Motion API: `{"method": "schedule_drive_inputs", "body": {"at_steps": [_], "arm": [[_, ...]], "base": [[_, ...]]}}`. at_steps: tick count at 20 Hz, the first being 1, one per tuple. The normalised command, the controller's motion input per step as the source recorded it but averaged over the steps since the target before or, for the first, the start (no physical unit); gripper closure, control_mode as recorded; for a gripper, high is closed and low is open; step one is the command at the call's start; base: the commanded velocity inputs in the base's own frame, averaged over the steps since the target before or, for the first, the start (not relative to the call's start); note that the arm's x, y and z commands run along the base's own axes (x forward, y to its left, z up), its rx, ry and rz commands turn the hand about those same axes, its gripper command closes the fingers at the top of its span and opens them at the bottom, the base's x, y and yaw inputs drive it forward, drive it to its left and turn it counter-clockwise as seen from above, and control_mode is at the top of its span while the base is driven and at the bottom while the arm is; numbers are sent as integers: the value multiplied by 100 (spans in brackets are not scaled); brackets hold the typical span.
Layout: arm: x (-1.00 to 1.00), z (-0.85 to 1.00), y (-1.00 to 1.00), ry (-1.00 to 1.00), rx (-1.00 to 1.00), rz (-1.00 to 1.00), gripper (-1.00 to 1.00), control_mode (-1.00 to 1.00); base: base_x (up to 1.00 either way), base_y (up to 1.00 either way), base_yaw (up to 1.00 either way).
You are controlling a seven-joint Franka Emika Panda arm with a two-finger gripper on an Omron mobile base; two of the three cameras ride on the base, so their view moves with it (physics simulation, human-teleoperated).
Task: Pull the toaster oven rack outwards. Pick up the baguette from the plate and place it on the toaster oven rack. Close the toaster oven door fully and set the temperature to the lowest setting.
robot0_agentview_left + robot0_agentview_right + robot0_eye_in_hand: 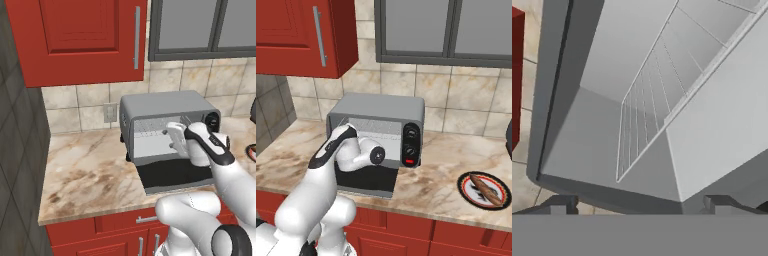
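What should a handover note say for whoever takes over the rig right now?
Gripper: open, holding nothing, at the mouth of the toaster oven.
Toaster oven door: folded down flat on the counter.
Toaster oven rack: inside the cavity, not pulled out yet.
Baguette: on the plate, right of the oven.
Done: door open. Left: pull the rack out, load the baguette, close the door, set the temperature lowest.
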Motion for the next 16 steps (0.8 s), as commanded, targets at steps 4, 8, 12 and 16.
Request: {"method": "schedule_drive_inputs", "body": {"at_steps": [4, 8, 12, 16], "arm": [[0, 0, 0, 0, 6, 0, -100, -100], [6, 0, 0, 0, 0, 0, -100, -100], [15, 0, 0, 0, -1, -1, -100, -100], [13, 0, 0, 0, 0, -2, -100, -100]], "base": [[0, 0, 0], [0, 0, 0], [0, 0, 0], [0, 0, 0]]}}
